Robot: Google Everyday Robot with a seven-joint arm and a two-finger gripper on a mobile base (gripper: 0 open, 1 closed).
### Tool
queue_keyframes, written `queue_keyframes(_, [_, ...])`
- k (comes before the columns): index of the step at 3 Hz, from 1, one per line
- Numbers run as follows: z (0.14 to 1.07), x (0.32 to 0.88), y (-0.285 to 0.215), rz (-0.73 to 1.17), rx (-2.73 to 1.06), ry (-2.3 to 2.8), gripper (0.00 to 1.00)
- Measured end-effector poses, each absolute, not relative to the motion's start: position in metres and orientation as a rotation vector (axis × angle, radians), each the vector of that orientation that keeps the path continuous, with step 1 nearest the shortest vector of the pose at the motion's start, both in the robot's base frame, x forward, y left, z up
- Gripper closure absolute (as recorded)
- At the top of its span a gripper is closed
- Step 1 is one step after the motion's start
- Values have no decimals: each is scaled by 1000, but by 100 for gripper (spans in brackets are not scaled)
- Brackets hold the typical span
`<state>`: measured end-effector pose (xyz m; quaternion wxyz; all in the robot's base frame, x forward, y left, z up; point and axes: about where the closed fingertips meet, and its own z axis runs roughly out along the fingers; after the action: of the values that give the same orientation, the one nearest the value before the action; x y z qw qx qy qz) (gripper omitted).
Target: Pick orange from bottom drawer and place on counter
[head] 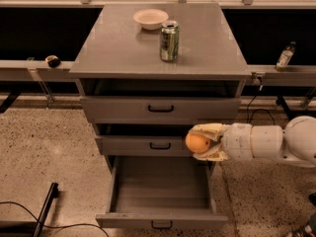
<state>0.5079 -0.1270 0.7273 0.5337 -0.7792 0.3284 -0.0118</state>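
In the camera view, the robot's pale two-finger gripper [196,143] hung in front of the grey middle drawer [143,145], above the right side of the deep grey metal bottom drawer [160,186]. Its jaws were clenched on the small round orange [197,142], one finger above it and one below. The bottom drawer stood pulled out. So the picking part looked done. The orange was not yet on the flat grey counter [118,48], where a pale round bowl [151,18] and a green soda can [169,41] stood. What looked left was lifting the orange up, setting it on a bare spot and letting go.
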Motion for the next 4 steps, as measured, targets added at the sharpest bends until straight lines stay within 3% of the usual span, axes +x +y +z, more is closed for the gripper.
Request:
queue_keyframes(3, [815,565,-77,174,-1771,944,100])
queue_keyframes(4, [841,593,-102,179,-1693,1110,100])
